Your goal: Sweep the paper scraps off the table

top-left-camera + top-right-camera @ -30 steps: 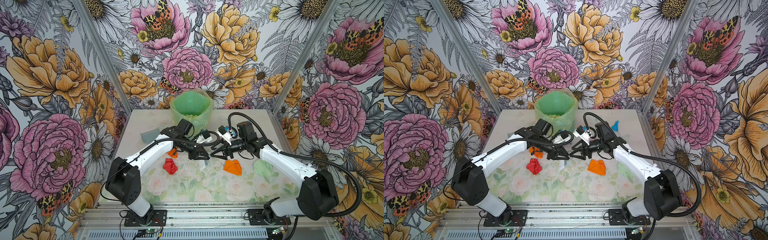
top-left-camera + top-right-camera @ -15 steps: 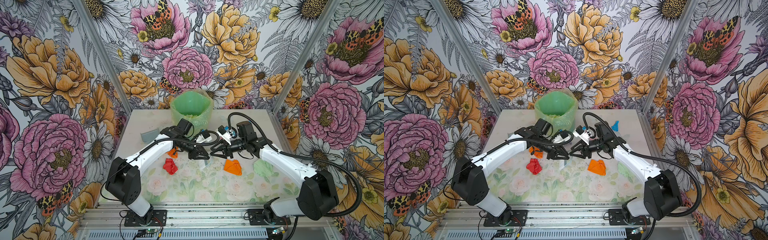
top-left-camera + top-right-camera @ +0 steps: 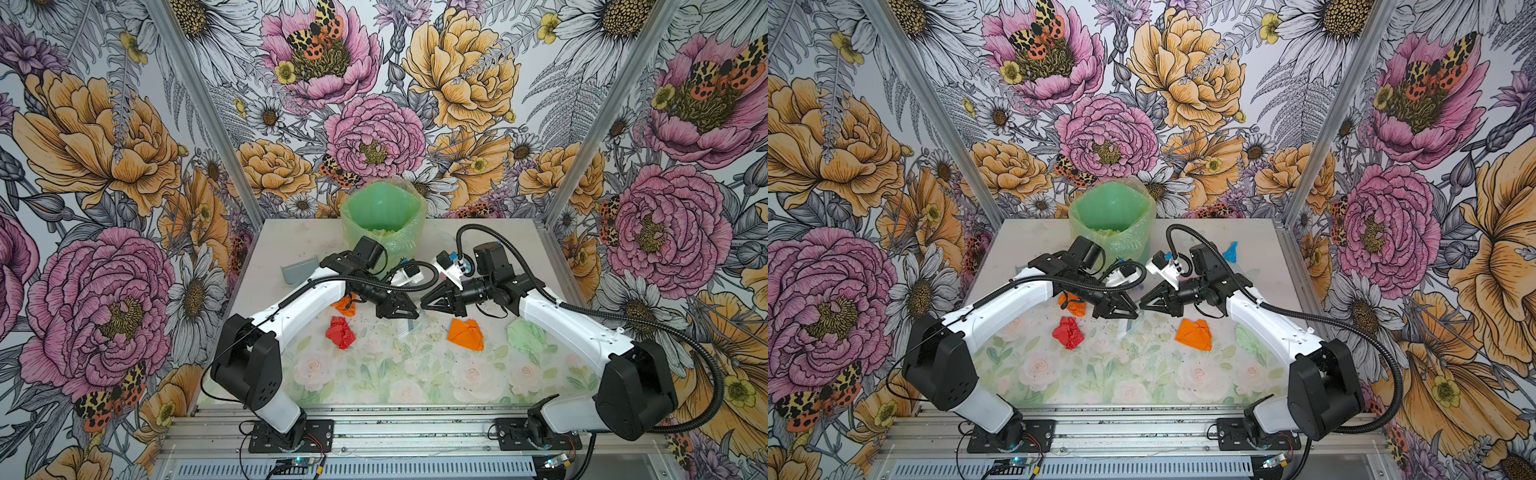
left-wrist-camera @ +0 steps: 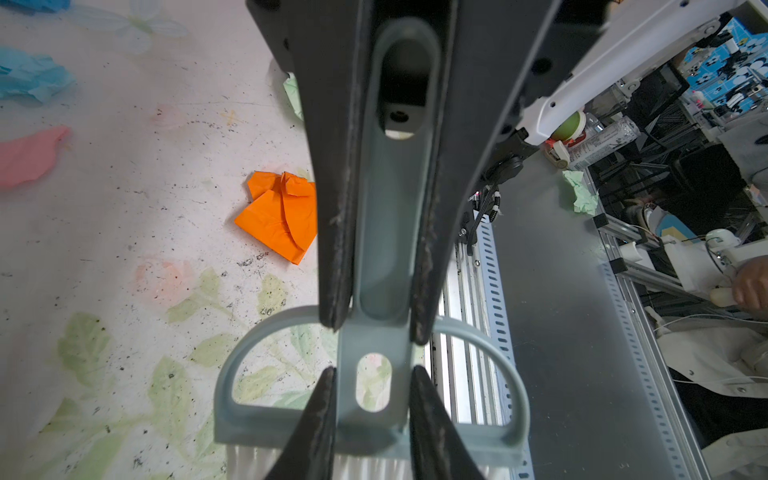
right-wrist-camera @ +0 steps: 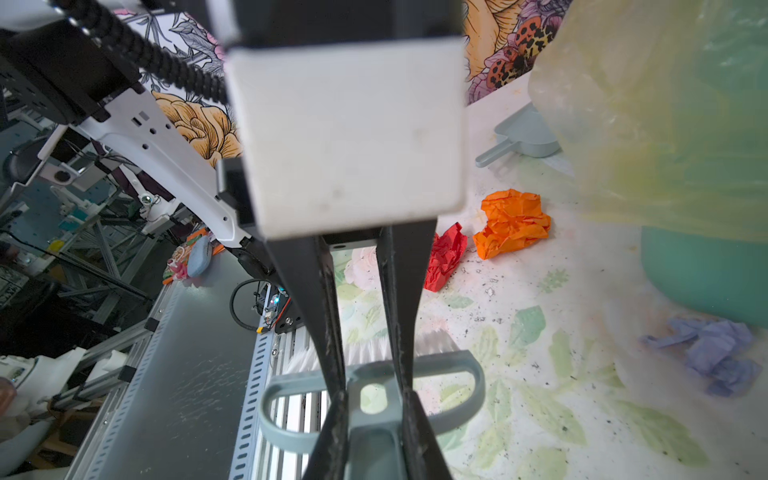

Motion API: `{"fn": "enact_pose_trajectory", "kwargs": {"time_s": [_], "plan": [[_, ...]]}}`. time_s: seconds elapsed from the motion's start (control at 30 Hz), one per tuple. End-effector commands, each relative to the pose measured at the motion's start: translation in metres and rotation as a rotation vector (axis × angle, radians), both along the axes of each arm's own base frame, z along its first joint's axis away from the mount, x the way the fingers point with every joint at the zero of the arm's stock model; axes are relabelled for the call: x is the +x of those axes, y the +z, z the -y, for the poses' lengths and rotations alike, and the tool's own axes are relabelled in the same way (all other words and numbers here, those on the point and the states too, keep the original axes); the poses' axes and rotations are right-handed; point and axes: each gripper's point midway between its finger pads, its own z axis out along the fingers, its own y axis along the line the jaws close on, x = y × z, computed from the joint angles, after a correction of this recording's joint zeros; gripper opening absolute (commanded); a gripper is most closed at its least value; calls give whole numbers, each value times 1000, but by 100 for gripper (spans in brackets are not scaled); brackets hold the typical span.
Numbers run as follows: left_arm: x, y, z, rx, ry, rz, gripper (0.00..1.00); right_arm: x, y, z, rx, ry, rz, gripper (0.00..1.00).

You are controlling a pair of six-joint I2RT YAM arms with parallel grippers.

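The grey-blue brush point(image 4: 382, 266) hangs over the middle of the table point(image 3: 374, 386), bristles down. My left gripper point(image 4: 373, 370) is shut on its handle. My right gripper point(image 5: 374, 392) faces it tip to tip and is shut on the same handle point(image 5: 374, 432). In both top views the two grippers point(image 3: 409, 313) point(image 3: 424, 300) meet nose to nose. Paper scraps lie around: red point(image 3: 340, 332), orange point(image 3: 466, 334), a second orange point(image 3: 345, 305) behind the left arm, pale green point(image 3: 525, 336), blue point(image 3: 1230, 251), lilac point(image 5: 715, 353), pink point(image 4: 29, 158).
The green bag-lined bin point(image 3: 384, 220) stands at the back centre, close behind the grippers. The grey-blue dustpan point(image 3: 300, 270) lies at the back left near the wall. Flowered walls close in three sides. The aluminium rail point(image 3: 374, 428) runs along the front.
My right gripper's jaws have closed onto the brush handle. Both arms have stayed almost where they were.
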Motion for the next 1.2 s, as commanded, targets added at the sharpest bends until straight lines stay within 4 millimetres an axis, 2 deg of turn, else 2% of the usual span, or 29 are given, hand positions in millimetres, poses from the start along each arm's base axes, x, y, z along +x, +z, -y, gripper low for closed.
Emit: {"fn": "enact_pose_trajectory", "kwargs": {"time_s": [0.0, 0.17, 0.23, 0.47, 0.83, 1.0, 1.17], "plan": [[8, 11, 3, -29, 13, 9, 0, 1, 1, -4, -1, 13, 50, 0], [12, 9, 0, -6, 31, 23, 20, -1, 2, -3, -2, 11, 56, 0], [13, 7, 0, 5, 36, 34, 23, -1, 3, -2, -3, 7, 60, 0], [20, -4, -4, 73, 74, 96, 26, -2, 4, 0, -12, -7, 78, 0], [23, -2, -8, 72, 113, 141, 32, 0, 6, 2, -20, -24, 102, 0], [25, -5, -10, 75, 124, 132, 39, -1, 10, 3, -23, -34, 125, 0], [28, -5, -12, 76, 137, 140, 40, 1, 8, 5, -31, -45, 124, 0]]}}
